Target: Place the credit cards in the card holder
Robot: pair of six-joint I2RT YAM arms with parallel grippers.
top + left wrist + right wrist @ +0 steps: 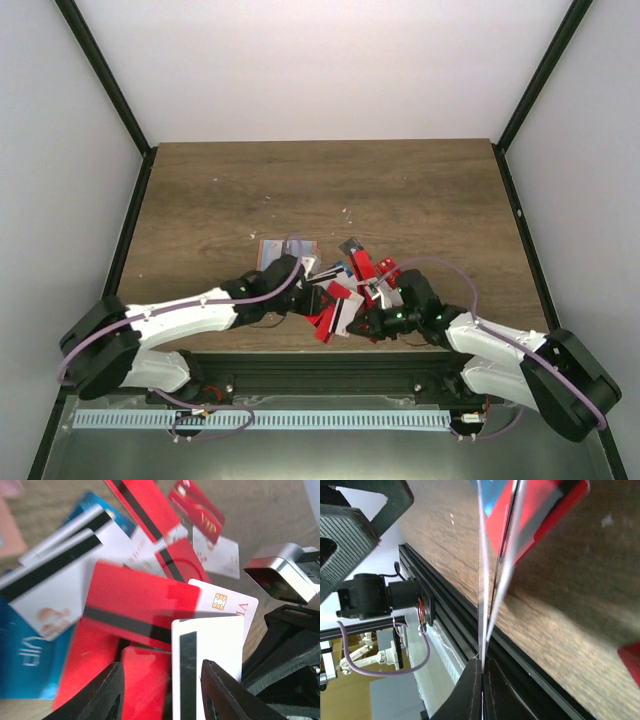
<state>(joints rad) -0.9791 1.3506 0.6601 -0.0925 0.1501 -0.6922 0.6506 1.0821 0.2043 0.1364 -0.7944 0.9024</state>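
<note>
The credit cards (345, 285) lie in a loose heap near the table's front edge, mostly red, some white and blue. In the left wrist view they fill the frame: a red striped card (135, 610), a white card with a black stripe (207, 655), a blue one (25, 665). My left gripper (162, 690) hangs open just over the heap (316, 298), gripping nothing. My right gripper (482, 667) is shut on thin cards seen edge-on, raised off the wood beside the heap (368, 318). The card holder (286, 250), salmon-coloured, lies flat behind the heap and shows blurred at the corner (7, 535).
The black rail (330, 362) runs along the table's near edge, in front of the held cards (445, 605). The left arm's black body (350, 530) is close on one side. A silver part of the right wrist (280, 572) sits by the heap.
</note>
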